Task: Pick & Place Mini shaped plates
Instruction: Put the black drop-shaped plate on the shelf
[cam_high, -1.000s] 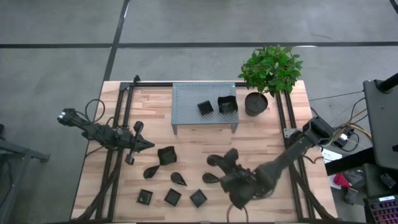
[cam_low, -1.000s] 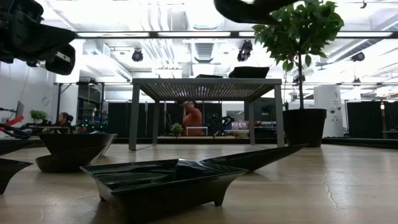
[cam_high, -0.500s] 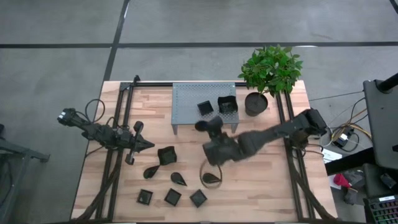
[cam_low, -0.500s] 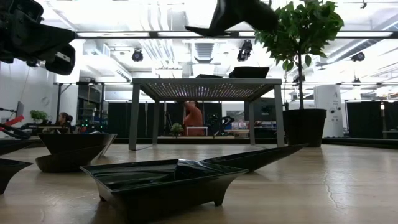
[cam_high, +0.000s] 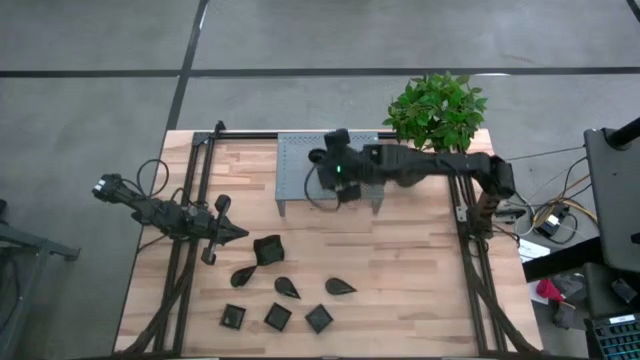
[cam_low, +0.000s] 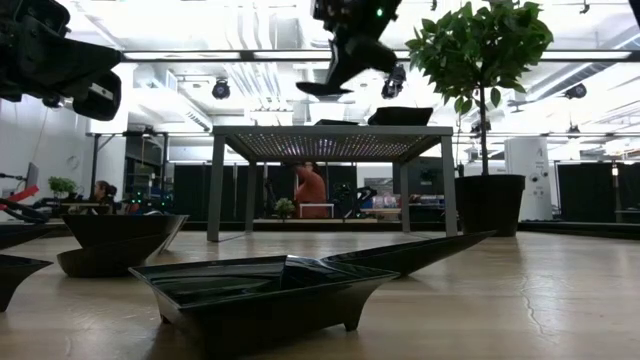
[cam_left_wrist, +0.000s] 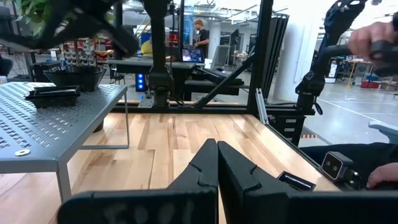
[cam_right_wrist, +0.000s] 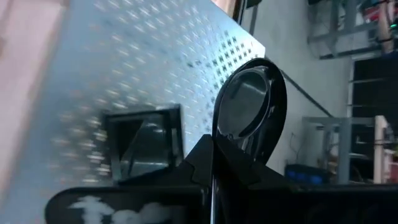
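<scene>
**Right tool over the stand**

The right tool (cam_high: 338, 172) hangs above the perforated stand (cam_high: 296, 160) at the table's (cam_high: 420, 260) back, a teardrop plate (cam_right_wrist: 249, 106) in its pinch. Under it on the stand sits a square plate (cam_right_wrist: 142, 142) — the plant pot (cam_high: 411, 166) stands just beyond its arm side. Seven plates (cam_high: 278, 316) lie well before it, near the left tool (cam_high: 236, 233).

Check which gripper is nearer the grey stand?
Right. The right gripper is over the stand, shut on a teardrop plate. The left gripper waits, shut, over the table's left side, clear of the stand.
</scene>
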